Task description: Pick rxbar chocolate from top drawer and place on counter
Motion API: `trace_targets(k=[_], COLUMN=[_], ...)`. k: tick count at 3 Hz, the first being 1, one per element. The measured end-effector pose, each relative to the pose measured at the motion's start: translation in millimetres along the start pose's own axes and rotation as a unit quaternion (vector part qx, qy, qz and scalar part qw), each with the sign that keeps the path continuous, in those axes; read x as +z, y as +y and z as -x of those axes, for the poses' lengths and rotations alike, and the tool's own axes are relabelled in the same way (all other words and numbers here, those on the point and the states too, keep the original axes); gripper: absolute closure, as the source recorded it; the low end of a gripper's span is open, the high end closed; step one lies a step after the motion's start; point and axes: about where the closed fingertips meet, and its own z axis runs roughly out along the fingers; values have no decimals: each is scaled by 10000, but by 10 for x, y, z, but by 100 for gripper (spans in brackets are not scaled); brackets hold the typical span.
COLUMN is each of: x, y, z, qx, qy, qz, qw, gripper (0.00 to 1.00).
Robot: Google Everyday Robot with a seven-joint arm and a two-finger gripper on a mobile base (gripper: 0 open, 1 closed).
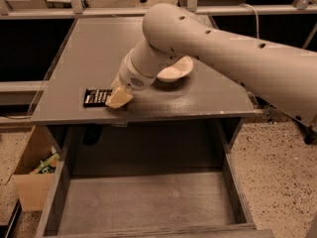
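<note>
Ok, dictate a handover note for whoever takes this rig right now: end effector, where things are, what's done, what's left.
The end effector is low over the front left of the counter, at the right end of the rxbar chocolate; whether it grips the bar cannot be told.
The rxbar chocolate lies flat on the counter near the front edge, left of the white bowl.
The top drawer stands pulled open below.
Done: bar out of the drawer, on the counter.
Left: probably only lift the arm away.
</note>
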Motion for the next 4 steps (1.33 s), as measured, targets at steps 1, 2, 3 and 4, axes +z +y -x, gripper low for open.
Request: trace_targets(k=[1, 2, 3, 4], x=[0, 0, 0, 1], y=[0, 0, 0, 1], z=[0, 0, 0, 0], qx=[0, 0, 0, -1], qy=[0, 0, 0, 0], qz=[0, 0, 0, 1], qw=[10000, 10000, 10000, 10000], gripper=[61, 38, 15, 0])
